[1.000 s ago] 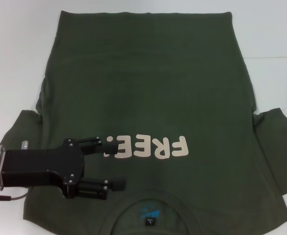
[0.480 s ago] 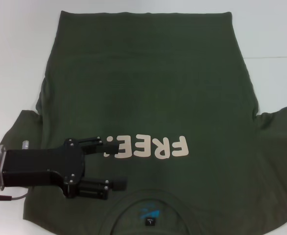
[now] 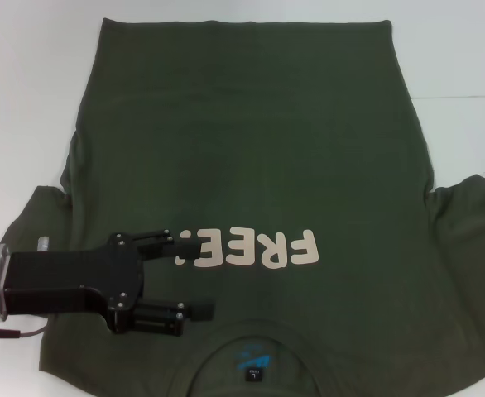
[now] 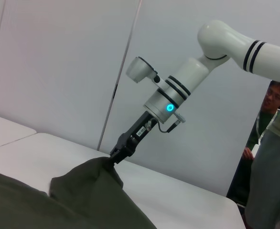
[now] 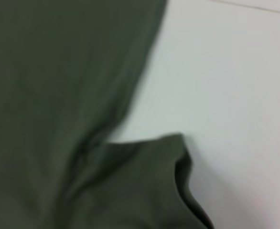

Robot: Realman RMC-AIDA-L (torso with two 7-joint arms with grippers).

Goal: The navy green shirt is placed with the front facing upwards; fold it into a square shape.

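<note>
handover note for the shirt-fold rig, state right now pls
Left gripper: open, poised over the chest of the dark olive-green short-sleeved T-shirt, beside its pale pink "FREE!" print; holding nothing.
Right gripper: out of the head view; the left wrist view shows it shut on the shirt's right sleeve, lifting that sleeve off the white table.
Shirt: front up, collar toward the robot, hem at the far side, body flat.
Done: right sleeve gripped, nothing folded yet.
Left: fold both sleeves in, then fold the body into a square.
</note>
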